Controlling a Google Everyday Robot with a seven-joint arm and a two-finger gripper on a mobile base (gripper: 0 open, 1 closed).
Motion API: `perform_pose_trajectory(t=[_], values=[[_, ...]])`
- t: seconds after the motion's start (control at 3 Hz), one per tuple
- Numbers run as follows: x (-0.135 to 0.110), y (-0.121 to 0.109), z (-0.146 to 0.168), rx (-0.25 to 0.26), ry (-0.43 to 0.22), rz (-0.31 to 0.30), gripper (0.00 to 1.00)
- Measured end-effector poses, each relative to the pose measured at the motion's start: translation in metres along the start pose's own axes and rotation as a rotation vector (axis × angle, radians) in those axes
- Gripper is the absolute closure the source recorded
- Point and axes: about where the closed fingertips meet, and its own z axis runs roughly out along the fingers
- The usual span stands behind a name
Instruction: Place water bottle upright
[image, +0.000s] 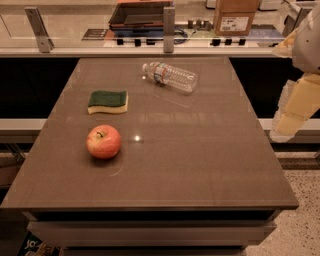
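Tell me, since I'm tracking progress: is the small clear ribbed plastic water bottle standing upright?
No, the water bottle lies on its side, and the gripper hangs right of the brown table.

Brown glossy counter (200, 165), bearing three things, all well apart. Off its right edge, probably the jaws: a cream shape hanging beside the counter. Left of the jaws and a little farther back, water bottle (170, 76) lying on its side, white cap pointing left. Farther left again, green-and-yellow sponge (108, 101) lying flat. Farthest from the jaws, down to their left, red apple (103, 141), stem end showing on top.
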Motion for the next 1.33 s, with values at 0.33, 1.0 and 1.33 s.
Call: perform_pose_trajectory(t=[0.33,1.0,1.33], values=[[-0.019,-0.016,0.011,0.002,0.047,0.033,0.0],[-0.06,-0.073,0.051,-0.027,0.127,0.134,0.0],[-0.077,-0.11,0.058,-0.008,0.098,0.189,0.0]])
